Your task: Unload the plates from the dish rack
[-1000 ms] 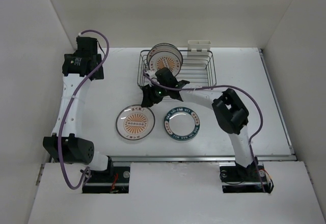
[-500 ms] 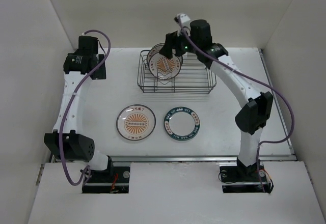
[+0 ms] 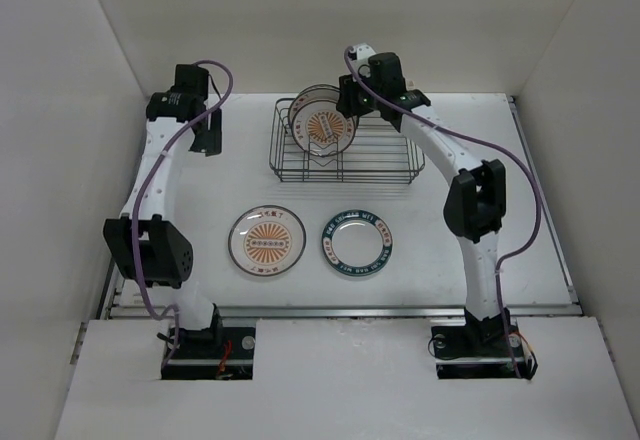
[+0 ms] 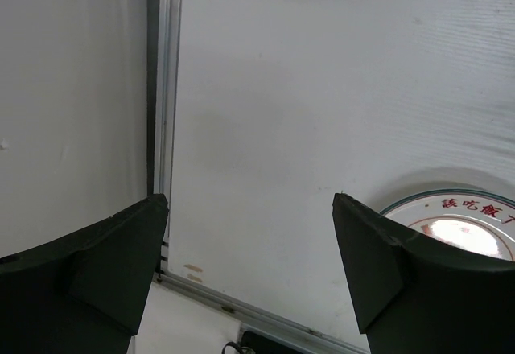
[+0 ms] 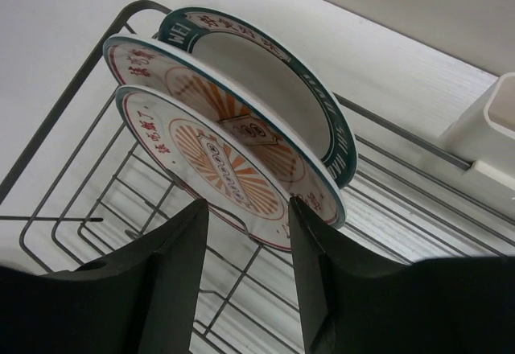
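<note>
Dark wire forms the dish rack (image 3: 385, 150), which sits at the 12 o'clock side of the bench (image 3: 420, 210). Three plates stand on edge at its 9 o'clock end, each leaning close to the next: a front sunburst plate (image 5: 213, 165), a middle sunburst plate (image 5: 153, 60) and a teal-rimmed rear plate (image 5: 249, 68). A flat sunburst plate (image 3: 266, 241) and a flat teal-rimmed plate (image 3: 357, 243) lie on the bench toward 6 o'clock of the rack.

The right fingers (image 5: 173, 281) are spread, with the upper rim of the front sunburst plate between them; no contact shows. The left fingers (image 4: 105, 265) are also spread, with nothing between them, over bench at 9 o'clock of the rack.

Hazards, as judged:
- The gap between the front and middle plates is narrow. A finger entering off-line could nudge the middle plate or clamp two rims together.
- The glazed rim is probably slick. A shallow grip could let the plate rotate or slip.
- The lower edge sits among the slot wires (image 5: 129, 201). A pull not in line with the slot could snag and tilt the rack.
- Set-down space at 6 o'clock is partly taken. A careless placement could strike the flat plates.
</note>
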Robot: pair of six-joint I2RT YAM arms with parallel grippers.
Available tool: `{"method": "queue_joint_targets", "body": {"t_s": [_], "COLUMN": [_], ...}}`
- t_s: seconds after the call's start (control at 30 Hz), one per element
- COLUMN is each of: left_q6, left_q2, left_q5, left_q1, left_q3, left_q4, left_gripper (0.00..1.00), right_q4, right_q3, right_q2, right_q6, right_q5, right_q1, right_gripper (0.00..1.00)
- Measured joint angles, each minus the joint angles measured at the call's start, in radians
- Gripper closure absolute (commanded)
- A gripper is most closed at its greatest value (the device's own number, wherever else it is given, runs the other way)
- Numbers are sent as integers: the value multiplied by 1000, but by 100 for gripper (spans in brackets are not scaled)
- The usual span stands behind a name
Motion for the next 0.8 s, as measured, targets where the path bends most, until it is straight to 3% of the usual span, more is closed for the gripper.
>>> {"method": "queue_joint_targets", "body": {"t_s": [0.27,0.5,0.63,0.8], "left_q6": [8,8,8,8], "left_q2": [134,152,152,151], "left_q5": [61,80,79,78], "left_q1": [-21,-26,-26,-26], "left_q3": [61,64,64,64], "left_q4": [-21,-31,-35,-39], "left_gripper": [19,19,19,19], "right_q4": [42,61,61,72], "right_q3": [0,1,1,1], "right_q2": [35,117,143,138], "right_q6": [-8,-12,-16,-33], "right_q5": [5,-9,-15,-67], "right_q1": [-7,-9,-11,-16], "right_gripper": [50,51,64,91]}}
